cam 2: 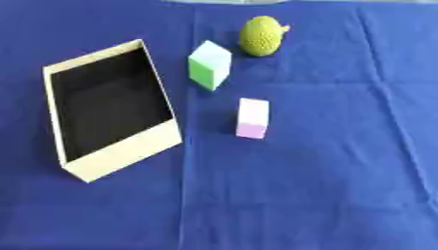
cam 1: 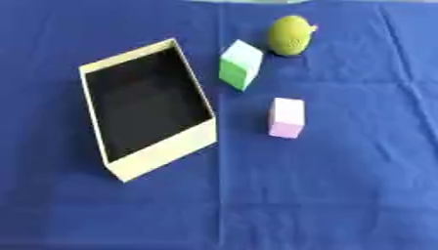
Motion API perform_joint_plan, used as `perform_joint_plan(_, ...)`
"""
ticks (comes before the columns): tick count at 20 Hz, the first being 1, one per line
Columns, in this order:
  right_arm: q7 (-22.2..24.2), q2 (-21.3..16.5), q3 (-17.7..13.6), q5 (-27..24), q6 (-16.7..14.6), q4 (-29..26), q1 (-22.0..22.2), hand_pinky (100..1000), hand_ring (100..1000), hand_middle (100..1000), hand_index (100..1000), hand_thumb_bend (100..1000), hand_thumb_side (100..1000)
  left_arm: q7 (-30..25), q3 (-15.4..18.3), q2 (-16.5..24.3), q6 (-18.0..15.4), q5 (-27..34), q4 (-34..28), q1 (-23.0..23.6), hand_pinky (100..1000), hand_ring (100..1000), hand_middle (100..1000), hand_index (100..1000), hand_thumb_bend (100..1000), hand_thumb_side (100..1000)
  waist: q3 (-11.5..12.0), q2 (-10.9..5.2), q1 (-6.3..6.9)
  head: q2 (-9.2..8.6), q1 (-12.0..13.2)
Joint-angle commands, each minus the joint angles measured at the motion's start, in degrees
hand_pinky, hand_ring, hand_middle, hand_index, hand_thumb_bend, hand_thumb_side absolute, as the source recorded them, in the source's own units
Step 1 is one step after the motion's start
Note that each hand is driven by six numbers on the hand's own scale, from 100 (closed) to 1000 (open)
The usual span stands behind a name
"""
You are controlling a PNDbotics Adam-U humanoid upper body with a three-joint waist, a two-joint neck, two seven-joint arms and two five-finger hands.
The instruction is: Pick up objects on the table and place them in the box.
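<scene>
Blue cloth [cam 1: 342,205] fills the near part of both views, creased along fold lines and bare of objects close to the camera. It covers the whole table.

One box [cam 1: 163,155] stands on the left side, set askew so that its near corner points toward the lower left. Its walls are cream or pale yellow on the outside, its interior is dark, almost black, and nothing can be seen lying inside it. No lid shows.

Three loose objects lie to the right of the box, all outside it. One pink block [cam 1: 287,117], a small cuboid with a paler top face, stands nearest, just right of the box's near right corner and apart from it. One green block [cam 1: 239,65], larger, with a pale mint top and a stronger green side, sits farther back, near the box's far right corner; it does not touch the wall. One yellow-green rounded object [cam 1: 291,34], with a rough, dotted skin and a small stub on its right side, like a toy fruit, lies farthest back, just beyond and to the right of the green block.

No brand, label or writing can be read on the box, the blocks or the cloth.

Neither robot hand shows in either eye view, so how their fingers are held cannot be told.
</scene>
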Motion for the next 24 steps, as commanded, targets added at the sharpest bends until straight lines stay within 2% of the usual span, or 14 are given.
perform_joint_plan(1,0.17,-1.96,-0.66,0.36,-0.30,-0.85,-0.47,823,768,555,747,100,565,0.09,0.37,0.98,0.05,-0.18,-0.98,-0.51,713,842,770,815,211,634,-0.10,-1.17,-0.02,-0.02,-0.18)
perform_joint_plan(4,0.80,-3.61,0.00,1.99,-0.63,-0.85,-0.76,825,780,574,763,100,553,0.09,0.39,1.05,0.07,-0.18,-0.98,-0.44,712,842,770,815,211,635,-0.12,-1.24,-0.12,0.10,-0.21)
perform_joint_plan(8,3.81,-8.31,2.80,7.12,-1.53,-0.85,-1.80,823,799,630,806,100,573,-0.03,0.29,1.22,0.12,-0.17,-0.98,-0.31,712,842,771,815,210,636,-0.10,-1.35,-0.33,0.31,-0.56)
perform_joint_plan(13,12.29,-13.89,8.47,13.89,-2.91,-0.85,-5.08,821,819,712,874,100,662,-0.35,0.04,1.33,0.24,0.01,-0.98,-0.18,712,843,771,815,208,638,0.21,-1.47,-0.53,0.49,-1.40)
perform_joint_plan(18,19.04,-15.63,13.23,18.08,-4.14,-0.85,-7.86,824,831,732,889,100,682,-0.63,-0.13,1.30,0.26,0.26,-0.98,-0.20,712,843,771,815,206,639,0.53,-1.52,-0.63,0.46,-1.84)
perform_joint_plan(20,20.78,-16.09,15.21,18.63,-4.27,-0.85,-8.61,828,834,732,888,100,650,-0.78,-0.23,1.31,0.30,0.35,-0.98,-0.18,711,844,772,815,206,640,0.67,-1.56,-0.72,0.50,-2.01)
perform_joint_plan(24,23.15,-16.02,18.10,19.01,-4.24,-0.85,-9.77,832,844,732,892,100,669,-1.01,-0.37,1.29,0.29,0.54,-0.98,-0.24,711,843,771,814,207,639,0.92,-1.60,-0.81,0.46,-2.18)
